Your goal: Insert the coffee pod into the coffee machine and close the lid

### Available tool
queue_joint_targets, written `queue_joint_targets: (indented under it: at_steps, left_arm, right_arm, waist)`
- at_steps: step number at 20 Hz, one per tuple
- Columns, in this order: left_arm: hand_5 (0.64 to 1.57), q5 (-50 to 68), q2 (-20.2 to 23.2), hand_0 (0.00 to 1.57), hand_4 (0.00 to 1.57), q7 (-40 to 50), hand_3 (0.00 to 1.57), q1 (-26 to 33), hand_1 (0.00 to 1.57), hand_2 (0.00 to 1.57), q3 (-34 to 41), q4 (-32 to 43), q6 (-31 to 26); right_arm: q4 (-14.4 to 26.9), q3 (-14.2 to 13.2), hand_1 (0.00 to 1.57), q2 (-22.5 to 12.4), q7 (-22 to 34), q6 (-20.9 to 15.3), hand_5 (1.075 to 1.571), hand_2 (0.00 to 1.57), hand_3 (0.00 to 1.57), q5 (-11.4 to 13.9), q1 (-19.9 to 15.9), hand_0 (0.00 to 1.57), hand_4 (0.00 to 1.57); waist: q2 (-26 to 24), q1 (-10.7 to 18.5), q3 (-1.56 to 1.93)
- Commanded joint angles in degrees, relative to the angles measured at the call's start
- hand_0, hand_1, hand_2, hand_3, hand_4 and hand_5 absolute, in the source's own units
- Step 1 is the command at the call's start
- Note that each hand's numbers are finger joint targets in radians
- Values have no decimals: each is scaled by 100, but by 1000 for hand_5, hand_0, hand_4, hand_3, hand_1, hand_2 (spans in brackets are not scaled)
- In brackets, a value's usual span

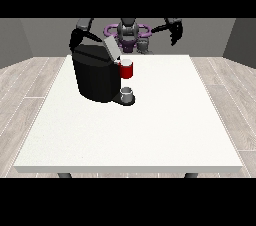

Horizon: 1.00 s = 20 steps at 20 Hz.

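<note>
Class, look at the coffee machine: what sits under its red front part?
Under the red part of the coffee machine, a small grey cup stands on the machine's dark base. What the cup holds cannot be seen.

You see the coffee machine (95, 76) standing on the tabletop (150, 130), at the view's left and toward the robot. The cup (128, 95) sits on its base at the front, below the pod holder (126, 69).
</note>
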Motion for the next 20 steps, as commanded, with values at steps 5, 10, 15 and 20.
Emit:
queue_joint_targets:
  at_steps: [5, 10, 15, 20]
  left_arm:
    - [1571, 328, -124, 0, 390, 203, 0, 580, 0, 0, 92, -308, 38]
    - [1571, 537, -26, 0, 411, 254, 0, 950, 0, 0, -101, -646, -140]
    - [1571, 894, -122, 0, 391, 454, 0, 1134, 0, 0, -373, -1504, -440]
    - [1571, 1121, -115, 0, 361, 883, 0, 1193, 0, 0, -730, -2242, -167]
  right_arm:
    - [-824, 490, 0, 12, 251, 728, 1571, 0, 0, -187, -417, 0, 0]
    - [-1047, 557, 0, -241, 245, 958, 1571, 0, 0, -133, -801, 0, 251]
    - [-747, -31, 0, -589, 861, 830, 1571, 0, 0, -367, -1552, 0, 0]
    - [-429, -164, 0, -591, 812, 1033, 1571, 0, 0, -665, -1868, 0, 0]
  waist:
    - [-324, 20, 0]
    - [-86, 167, 1]
    - [168, 628, 2]
    - [626, 598, 3]
